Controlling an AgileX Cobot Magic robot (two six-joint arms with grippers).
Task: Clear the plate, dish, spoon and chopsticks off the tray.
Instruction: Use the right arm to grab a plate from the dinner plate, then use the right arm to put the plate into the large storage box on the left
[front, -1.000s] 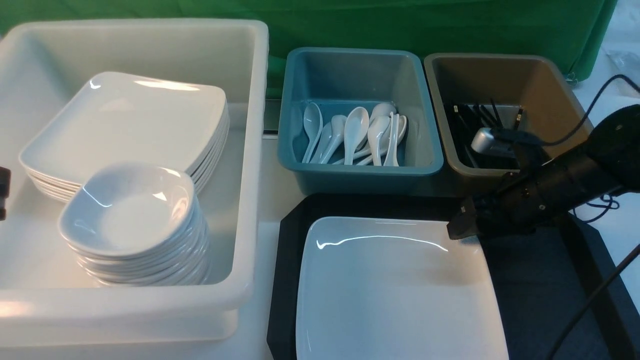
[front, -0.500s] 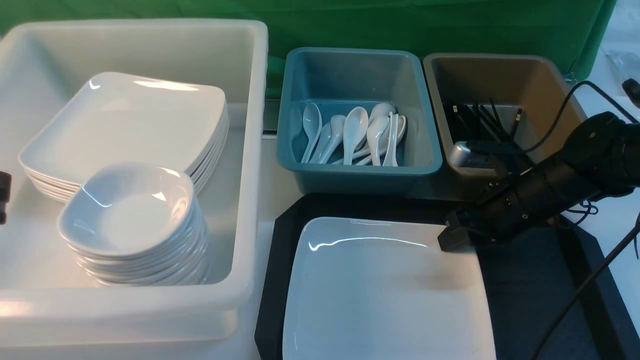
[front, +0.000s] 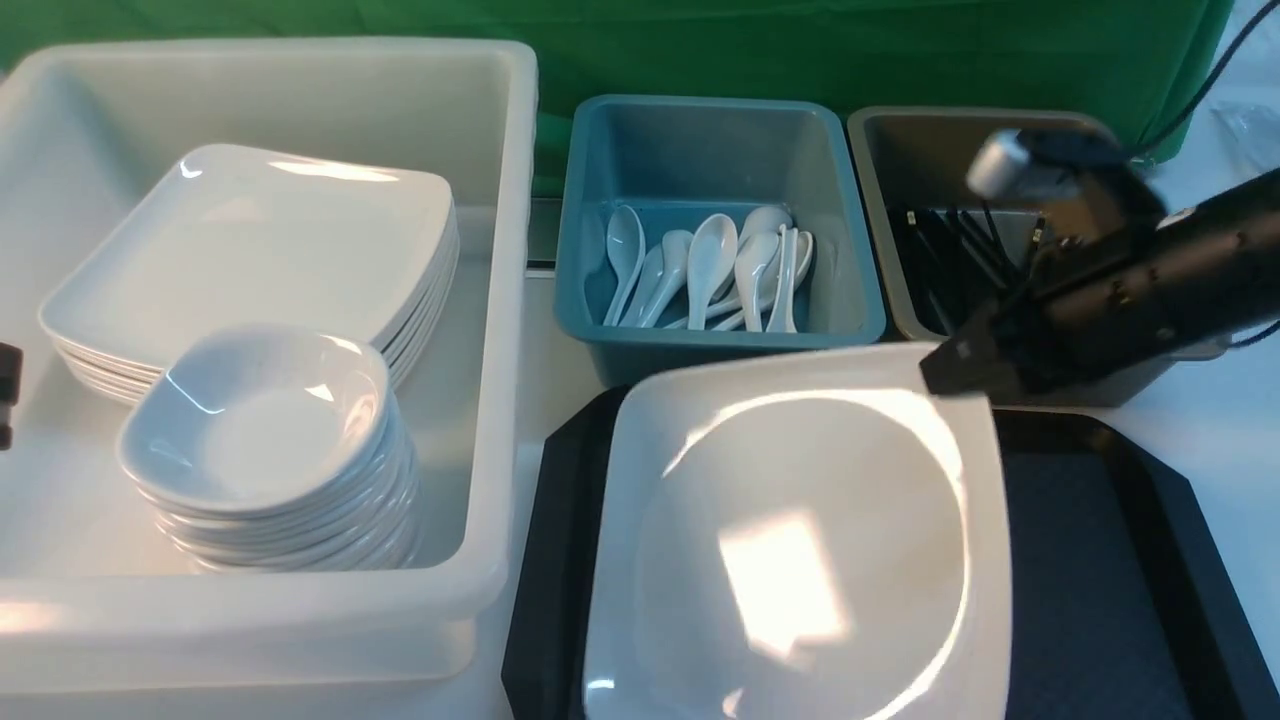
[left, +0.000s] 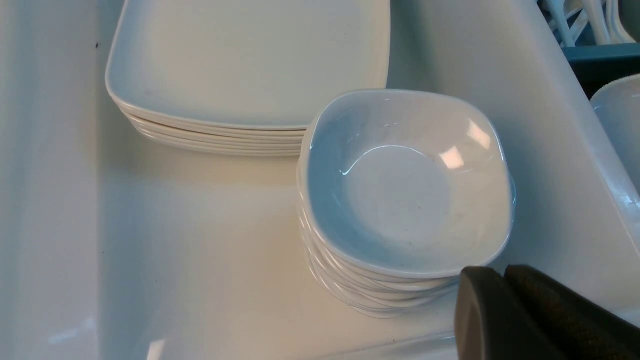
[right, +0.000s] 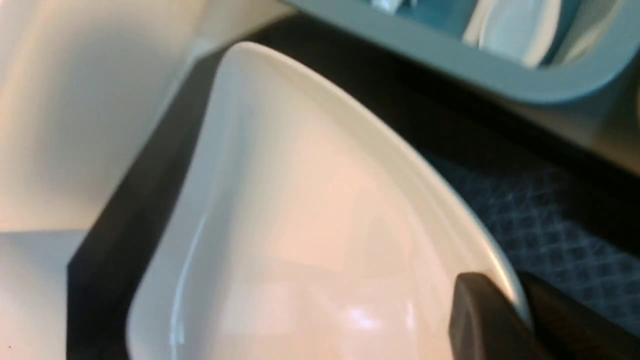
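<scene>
First, the front view: you see the plate (front: 800, 540) tilted steeply over the tray (front: 1085, 560). Its far edge is raised so that it overlaps the near wall of the blue bin (front: 700, 355) in the picture, and its near edge runs out of the frame. Your right end effector (front: 948, 375) is clenched on the plate's far right corner, its arm reaching in from the right in front of the brown bin (front: 920, 150). White spoons (front: 715, 260) lie in the blue bin and black chopsticks (front: 945, 235) in the brown one. To the left of the tray stands the white tub (front: 505, 300), which holds a stack of large plates (front: 250, 230) and, nearer to you, a stack of small dishes (front: 255, 430). Next, the left wrist view: your left end effector (left: 505, 305) is clenched on nothing, its two pads pressed together. It hangs high up, well to the left of the stack of small dishes and clear of it. Last, the right wrist view: the right end effector's two fingers (right: 480, 315) sit one on each face of the plate's upturned rim, grasping it. The tray's cross-hatched floor shows beyond that rim, and the blue bin lies past the tray's far edge.
</scene>
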